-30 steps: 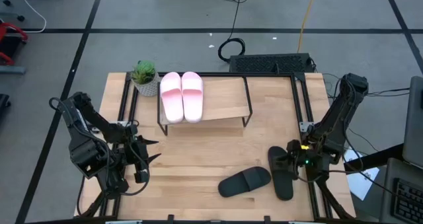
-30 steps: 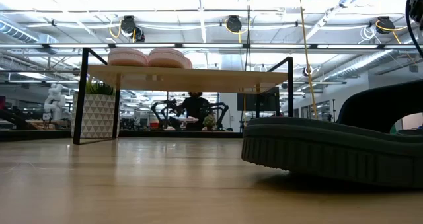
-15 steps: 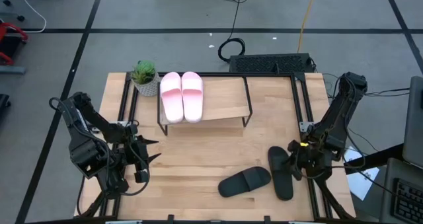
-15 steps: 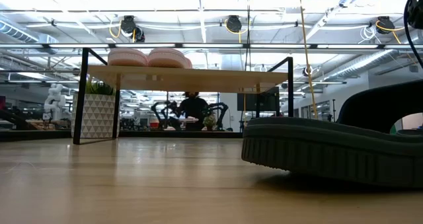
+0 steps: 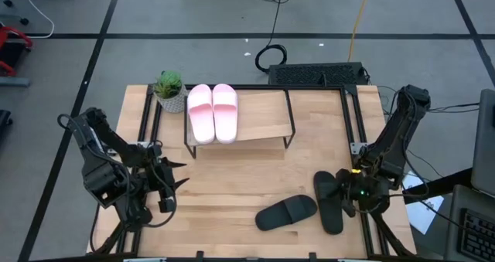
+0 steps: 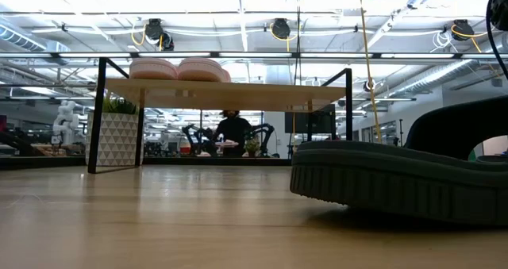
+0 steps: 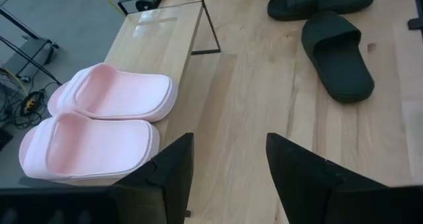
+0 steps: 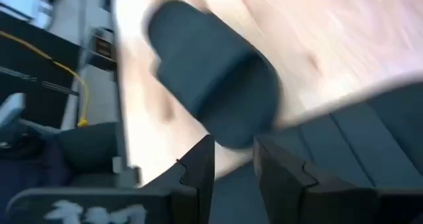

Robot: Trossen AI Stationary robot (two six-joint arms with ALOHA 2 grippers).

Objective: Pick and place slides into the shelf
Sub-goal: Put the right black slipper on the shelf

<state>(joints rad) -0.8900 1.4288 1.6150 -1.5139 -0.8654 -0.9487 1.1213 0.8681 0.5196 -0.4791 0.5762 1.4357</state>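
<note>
On the wooden table (image 5: pixel 224 181) the pink slides (image 5: pixel 213 112) already sit on the shelf (image 5: pixel 263 119), while the right end effector (image 5: pixel 349 194) hangs spread over one black slide (image 5: pixel 328 202) to grasp it, the left end effector (image 5: pixel 172 186) waiting released nearby.

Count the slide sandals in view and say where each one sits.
4. Two pale pink slide sandals sit side by side on the light wooden shelf; two black slide sandals lie on the tabletop near the right end effector.
</note>
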